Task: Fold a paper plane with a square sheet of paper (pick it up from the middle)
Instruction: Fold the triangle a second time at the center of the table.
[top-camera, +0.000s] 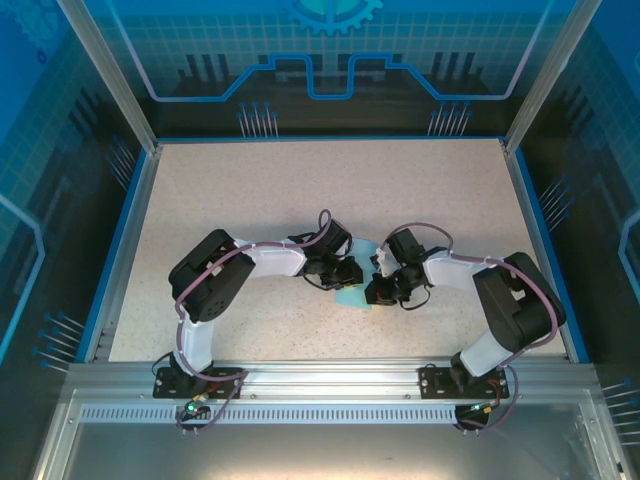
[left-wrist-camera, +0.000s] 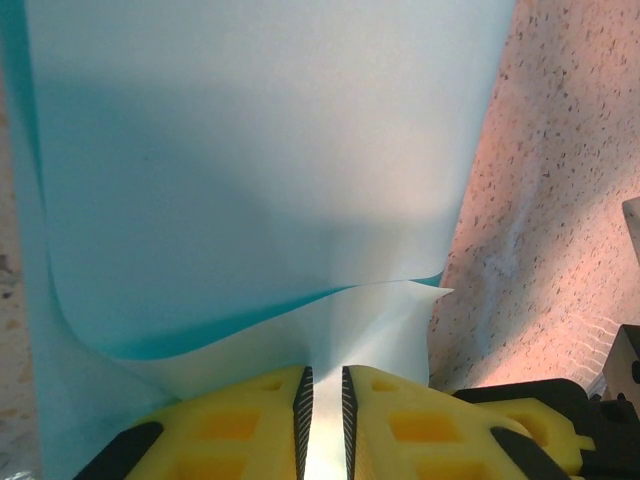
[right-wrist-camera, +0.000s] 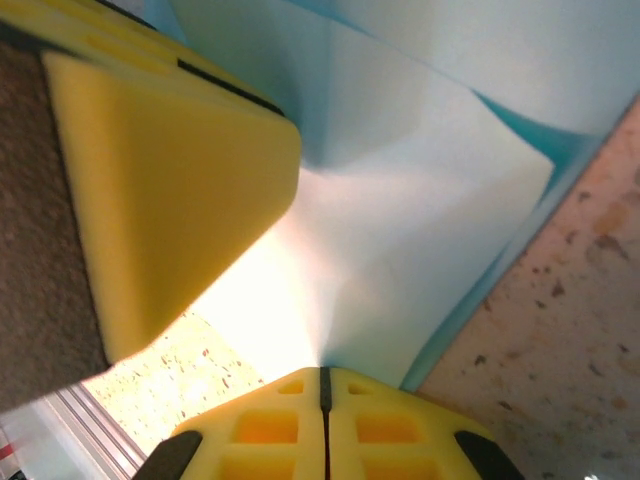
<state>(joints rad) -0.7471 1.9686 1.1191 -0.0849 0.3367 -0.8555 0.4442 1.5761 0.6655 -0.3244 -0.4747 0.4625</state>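
Over the square sheet of paper (left-wrist-camera: 260, 170) at its near edge, the left gripper (left-wrist-camera: 322, 415) has its yellow fingers part open, with a narrow gap between them where the paper shows. The right gripper (right-wrist-camera: 322, 392) meets it from the other side, its fingers pressed flat together on another part of the same sheet. The top view places the light-blue paper between the two wrists, at the middle of the near half of the speckled table (top-camera: 250, 190). Whether any corner touches the surface cannot be told.

The sheet is no longer flat: one layer curls over a lower flap, leaving a shadowed blue pocket between them. That suggests an early fold is in hand, and the plane is far from finished. Two grippers likely serve to keep such thin paper taut, so that one arm anchors while the other lays the layer over. Too hard a pull could tear or skew it.
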